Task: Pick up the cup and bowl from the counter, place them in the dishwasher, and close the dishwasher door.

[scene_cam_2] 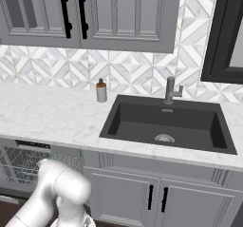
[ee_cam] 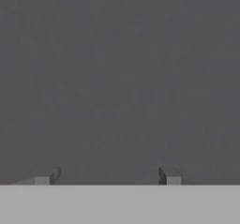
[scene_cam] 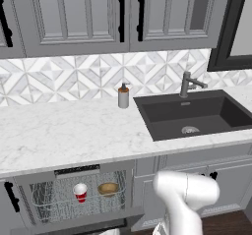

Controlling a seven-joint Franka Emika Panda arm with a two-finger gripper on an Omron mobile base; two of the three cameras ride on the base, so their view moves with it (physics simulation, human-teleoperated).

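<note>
Two fingertips: my gripper (ee_cam: 107, 180) shows two small dark tips standing well apart at the bottom of the hand view, with nothing between them; released, holding nothing.
Surface ahead: a flat dark grey plane, featureless, close in front of my fingers. I judge it to be the dishwasher door, though I cannot tell which part of it.
Door: the dishwasher door (scene_cam: 88, 220) lies partly lowered below the rack, its edge low in the left base view; my arm bends down beside it, to its right.
Rack: the cup (scene_cam: 80, 192) stands upright in the wire rack, the bowl (scene_cam: 108, 188) just beside it on its right, apart.
Dishwasher: the dishwasher (scene_cam: 78, 172) is open under the counter (scene_cam: 64, 131), left of the sink (scene_cam: 194, 113).
Key relation: the door's long axis runs left to right, across my fingers; I judge the push must go up and inward toward the rack.
Remaining: both items look loaded; only the closing is left.
</note>
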